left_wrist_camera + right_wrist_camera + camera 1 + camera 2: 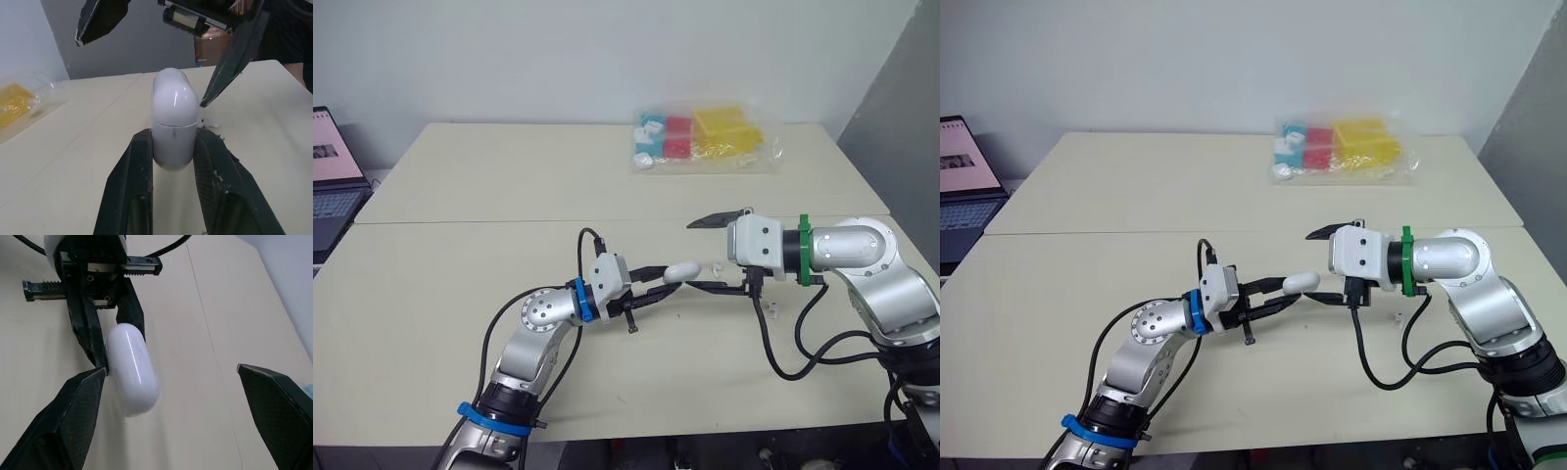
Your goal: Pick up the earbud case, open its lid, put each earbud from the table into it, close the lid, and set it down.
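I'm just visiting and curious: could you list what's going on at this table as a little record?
Left gripper: shut on the earbud case, held clear of the table
Case lid: closed
Right gripper: open, one finger beside the lid
Loose on table: small white piece, probably an earbud
Far edge: plastic bag of coloured items
Robot's left: laptop, open

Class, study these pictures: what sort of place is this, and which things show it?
Probably a lab or office workroom: two plain pale tables pushed together, an open laptop off to the left, and a clear bag of coloured pieces on the far table.
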### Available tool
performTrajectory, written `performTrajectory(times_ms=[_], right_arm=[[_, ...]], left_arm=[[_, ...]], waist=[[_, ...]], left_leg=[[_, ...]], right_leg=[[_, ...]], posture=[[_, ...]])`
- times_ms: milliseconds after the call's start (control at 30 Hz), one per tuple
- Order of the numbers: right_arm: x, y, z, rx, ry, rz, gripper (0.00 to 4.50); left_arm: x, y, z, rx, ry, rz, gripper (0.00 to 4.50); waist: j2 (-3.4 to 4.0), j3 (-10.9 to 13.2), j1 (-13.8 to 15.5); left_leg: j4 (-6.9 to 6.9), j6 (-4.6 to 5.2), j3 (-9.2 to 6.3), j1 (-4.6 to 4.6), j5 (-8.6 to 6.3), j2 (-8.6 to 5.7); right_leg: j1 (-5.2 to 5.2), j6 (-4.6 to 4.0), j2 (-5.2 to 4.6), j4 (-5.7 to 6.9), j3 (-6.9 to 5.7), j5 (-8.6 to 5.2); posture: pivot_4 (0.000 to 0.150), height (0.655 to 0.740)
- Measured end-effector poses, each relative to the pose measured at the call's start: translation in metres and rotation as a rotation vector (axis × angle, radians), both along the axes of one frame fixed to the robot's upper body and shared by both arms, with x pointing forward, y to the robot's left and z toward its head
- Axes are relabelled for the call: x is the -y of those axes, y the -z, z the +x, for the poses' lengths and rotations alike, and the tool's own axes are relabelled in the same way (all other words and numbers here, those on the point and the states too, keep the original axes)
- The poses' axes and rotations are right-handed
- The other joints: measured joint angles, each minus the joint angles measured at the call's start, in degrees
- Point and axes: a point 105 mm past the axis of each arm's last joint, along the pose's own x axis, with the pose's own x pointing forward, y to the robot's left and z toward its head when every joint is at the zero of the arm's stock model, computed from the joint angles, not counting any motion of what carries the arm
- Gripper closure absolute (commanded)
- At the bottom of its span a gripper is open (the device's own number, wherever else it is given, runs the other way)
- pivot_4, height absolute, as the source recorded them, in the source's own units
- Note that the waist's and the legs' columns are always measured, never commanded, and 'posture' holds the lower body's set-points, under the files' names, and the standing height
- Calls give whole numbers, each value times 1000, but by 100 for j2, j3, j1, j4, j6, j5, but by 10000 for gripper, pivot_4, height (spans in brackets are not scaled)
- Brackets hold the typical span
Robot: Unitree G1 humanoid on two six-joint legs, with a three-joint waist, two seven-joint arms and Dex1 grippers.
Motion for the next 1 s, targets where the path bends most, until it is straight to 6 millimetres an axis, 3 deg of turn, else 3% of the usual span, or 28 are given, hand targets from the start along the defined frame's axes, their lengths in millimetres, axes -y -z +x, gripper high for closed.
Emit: performTrajectory(times_ms=[667,1000], right_arm=[[-5,-8,4,-34,10,38,0],[16,-13,-8,-121,10,17,0]], left_arm=[[-1,11,-2,8,35,59,37162],[-4,9,6,-8,-22,40,37162]], waist=[[0,0,-1],[0,0,3]], left_leg=[[-2,1,0,-4,0,1],[-2,1,-1,-5,0,1]], right_leg=[[-3,0,0,-2,-1,0],[-3,0,-1,-4,-2,0]], posture=[[1500,7400],[1500,7400]])
